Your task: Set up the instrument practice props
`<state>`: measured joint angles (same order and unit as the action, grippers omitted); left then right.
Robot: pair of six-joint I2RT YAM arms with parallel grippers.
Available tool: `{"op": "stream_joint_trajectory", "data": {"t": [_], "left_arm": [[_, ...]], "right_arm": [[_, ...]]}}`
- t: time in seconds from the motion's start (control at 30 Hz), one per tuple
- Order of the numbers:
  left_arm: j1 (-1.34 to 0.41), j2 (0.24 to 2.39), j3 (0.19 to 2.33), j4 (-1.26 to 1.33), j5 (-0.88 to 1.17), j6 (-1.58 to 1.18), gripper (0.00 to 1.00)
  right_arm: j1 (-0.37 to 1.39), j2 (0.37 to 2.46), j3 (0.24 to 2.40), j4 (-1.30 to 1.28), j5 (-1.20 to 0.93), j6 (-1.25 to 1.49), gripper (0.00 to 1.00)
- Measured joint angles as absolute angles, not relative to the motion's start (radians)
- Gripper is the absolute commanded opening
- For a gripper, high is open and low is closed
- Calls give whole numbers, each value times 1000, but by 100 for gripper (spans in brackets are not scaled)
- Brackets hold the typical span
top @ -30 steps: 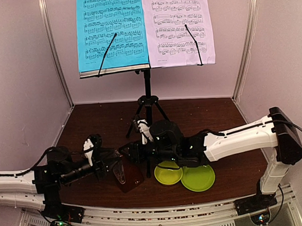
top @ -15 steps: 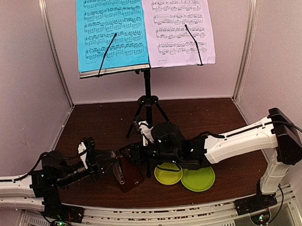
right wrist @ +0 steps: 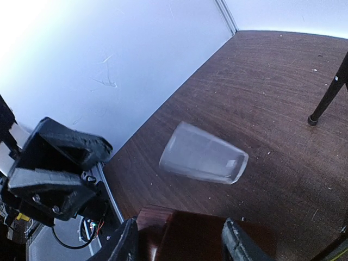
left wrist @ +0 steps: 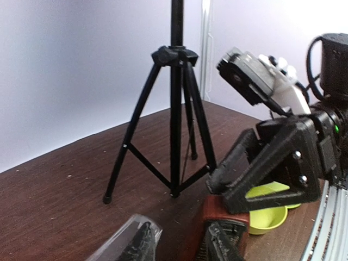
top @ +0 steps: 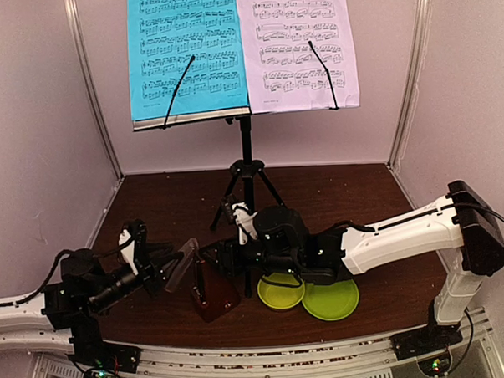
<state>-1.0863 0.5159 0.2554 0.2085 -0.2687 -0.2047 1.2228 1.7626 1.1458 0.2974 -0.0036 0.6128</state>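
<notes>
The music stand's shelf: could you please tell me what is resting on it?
A cyan sheet of music on the left, a pale lilac sheet on the right, each crossed by a black retaining wire. They hide the backing panel of the music stand.

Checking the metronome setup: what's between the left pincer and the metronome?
A clear plastic cover, off the metronome, by the left pincer; the right wrist view shows it.

1. The brown metronome [right wrist: 187,234] sits at the bottom edge, between the right gripper's [right wrist: 182,246] two fingers, which press against its sides.
2. Just beyond the metronome, a clear cover [right wrist: 204,154] lies tilted over the dark table [right wrist: 261,70].
3. To the metronome's left is the black left arm [right wrist: 54,168].
4. Far to its right, a stand leg [right wrist: 328,95] meets the table.
</notes>
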Motion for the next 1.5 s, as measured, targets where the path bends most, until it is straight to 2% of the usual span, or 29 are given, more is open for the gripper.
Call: {"op": "stream_joint_trajectory", "data": {"t": [0.2,0.33,0.43,0.83,0.87,1.03,1.2,1.5], "left_arm": [[-1027,589,422,55,-393,-231,11],[-919,654,456,-7,-404,-265,29],[-830,706,461,-60,-392,-305,38],[-587,777,556,-199,-283,-408,60],[-567,789,569,-205,-274,-411,64],[-433,890,637,-223,-219,-424,71],[-241,1090,775,-246,-151,-440,78],[-11,1709,1377,-379,-39,-421,84]], "right_arm": [[1223,1763,1146,297,-4,612,52],[1223,1763,1146,297,-4,612,52],[1223,1762,1146,296,-4,612,52],[1222,1761,1150,286,-4,608,55],[1222,1761,1153,282,-4,607,55],[1222,1761,1161,268,-4,605,56],[1222,1761,1174,251,-4,604,56],[1222,1760,1191,221,-7,597,57]]}}
